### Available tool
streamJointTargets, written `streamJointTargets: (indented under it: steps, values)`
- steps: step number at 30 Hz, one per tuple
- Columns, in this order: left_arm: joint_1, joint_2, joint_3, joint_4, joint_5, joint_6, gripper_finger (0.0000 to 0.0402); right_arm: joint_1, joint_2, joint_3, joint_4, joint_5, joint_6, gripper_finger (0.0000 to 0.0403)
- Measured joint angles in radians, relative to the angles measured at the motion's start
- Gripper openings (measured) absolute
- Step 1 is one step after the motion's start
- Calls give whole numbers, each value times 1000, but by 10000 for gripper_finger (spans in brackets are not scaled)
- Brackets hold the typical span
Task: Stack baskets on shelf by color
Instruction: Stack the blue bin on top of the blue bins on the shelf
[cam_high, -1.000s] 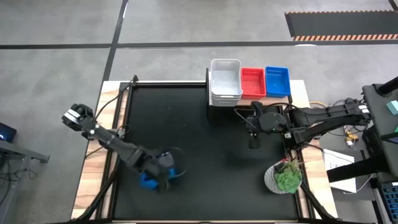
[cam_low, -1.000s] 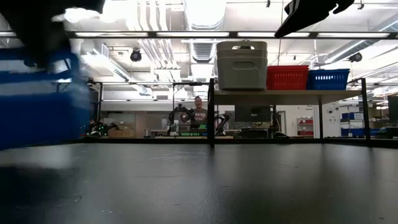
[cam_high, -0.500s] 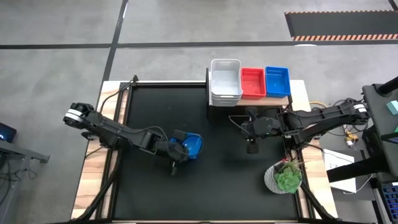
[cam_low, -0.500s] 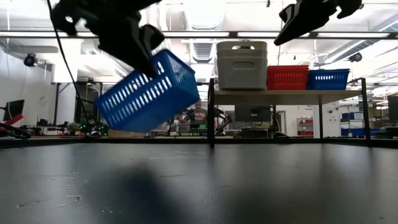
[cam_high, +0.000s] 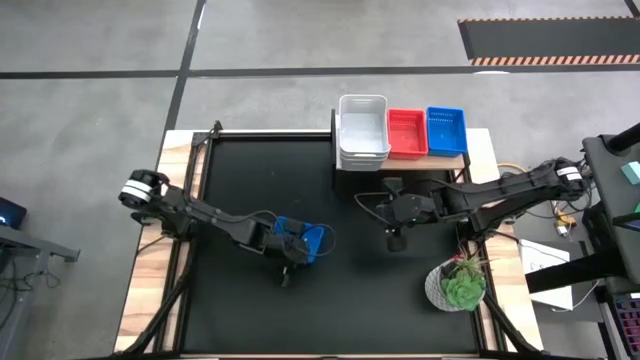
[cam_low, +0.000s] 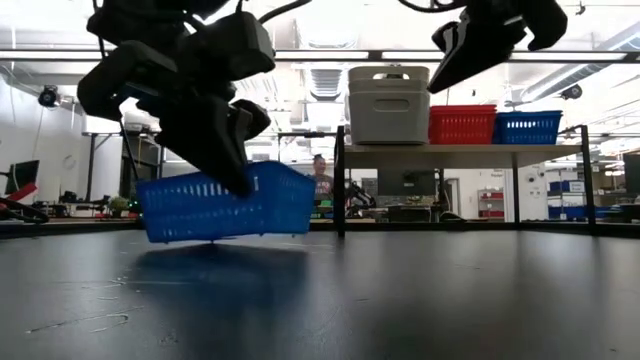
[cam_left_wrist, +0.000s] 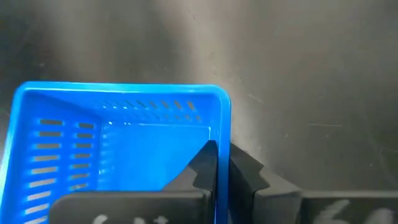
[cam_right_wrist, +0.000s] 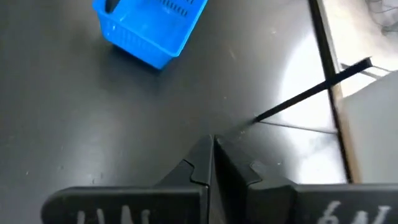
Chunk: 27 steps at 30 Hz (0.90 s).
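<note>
Bright overhead ceiling lights (cam_low: 325, 18), glare patches across the black tabletop (cam_right_wrist: 298, 68), soft shadows.

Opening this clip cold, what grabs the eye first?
The left gripper in the middle of the black tabletop is clamped on the rim of a blue basket, which hangs just above the surface. Behind it, the shelf at the far edge carries the white stack, a red basket and another blue basket in a row. The right gripper, shut and empty, hovers in front of the shelf.
</note>
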Motion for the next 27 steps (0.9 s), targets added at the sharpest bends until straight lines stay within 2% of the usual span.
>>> streamJointTargets:
  steps: [3, 9, 14, 22, 25, 27]
  values:
    - [0, 2, -1, -3, 4, 1, 16, 0, 27, 0, 43, -60, 5, 16]
    - [0, -4, -1, -7, 4, 4, 75, 0, 102, 0, 180, -176, 17, 54]
    - [-2, -35, -1, -27, 2, -4, 109, 0, 171, 9, 270, -209, -23, 97]
    - [-6, -132, 0, -69, -3, -52, 116, -1, 313, 118, 279, -210, -151, 147]
    - [-10, -192, -1, -77, -17, -40, 116, -3, 375, 174, 267, -276, -222, 154]
    - [-13, -236, -2, -73, -72, -5, 116, -4, 414, 210, 268, -335, -268, 155]
